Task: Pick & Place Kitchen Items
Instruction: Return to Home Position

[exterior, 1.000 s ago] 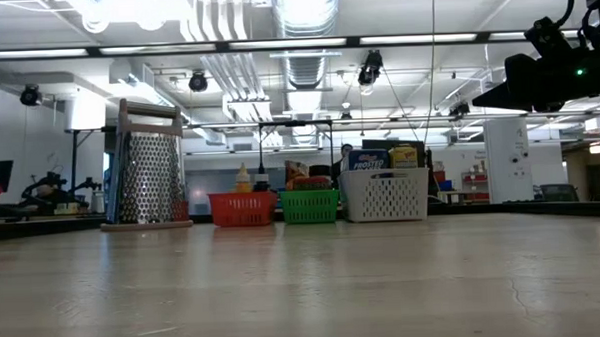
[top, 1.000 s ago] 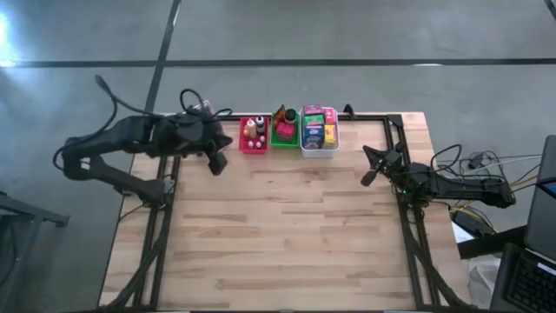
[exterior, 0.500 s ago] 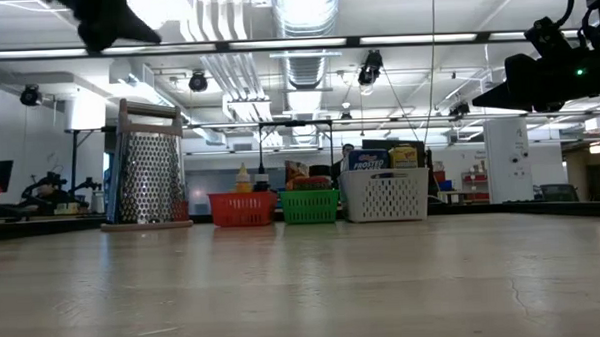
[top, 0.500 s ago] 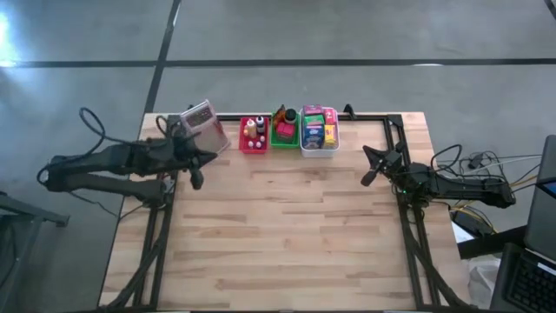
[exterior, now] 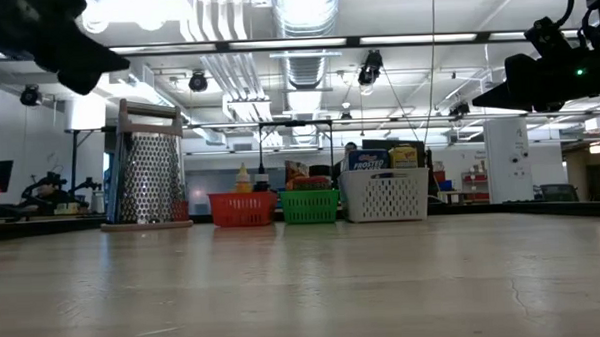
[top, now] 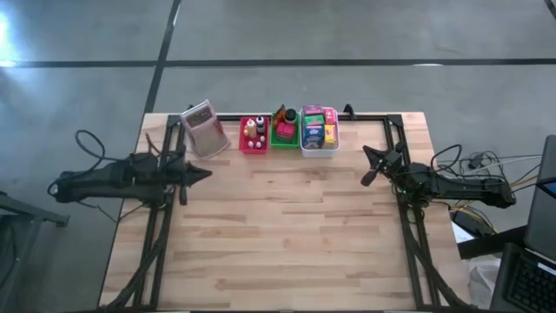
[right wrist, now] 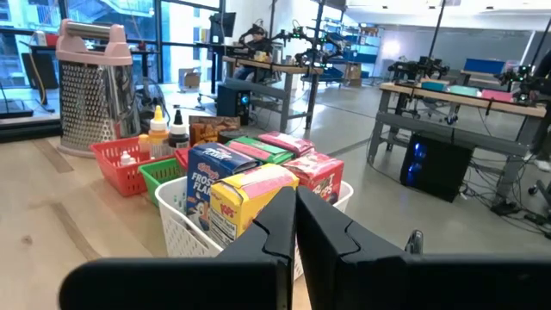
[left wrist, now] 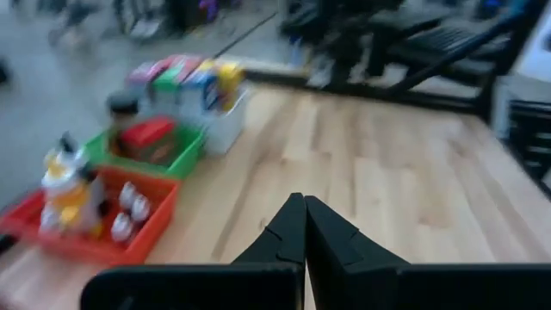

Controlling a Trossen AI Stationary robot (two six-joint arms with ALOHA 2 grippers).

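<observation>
Kitchen items [top: 319, 130] fill three trays in a row at the far edge of the table [top: 287, 235]. Over the table's left edge hovers the left gripper [left wrist: 304, 202], its fingers pressed together and holding nothing. A metal grater [top: 201, 129] stands just beside the red tray [top: 254, 151], which holds small bottles [top: 252, 130]. Next comes the green tray [top: 284, 143] with a dark-capped jar [left wrist: 123, 110], then the white tray [top: 320, 152] packed with boxes [right wrist: 224, 181]. At the right edge the right gripper [right wrist: 295, 196] waits, fingers closed tight and empty.
</observation>
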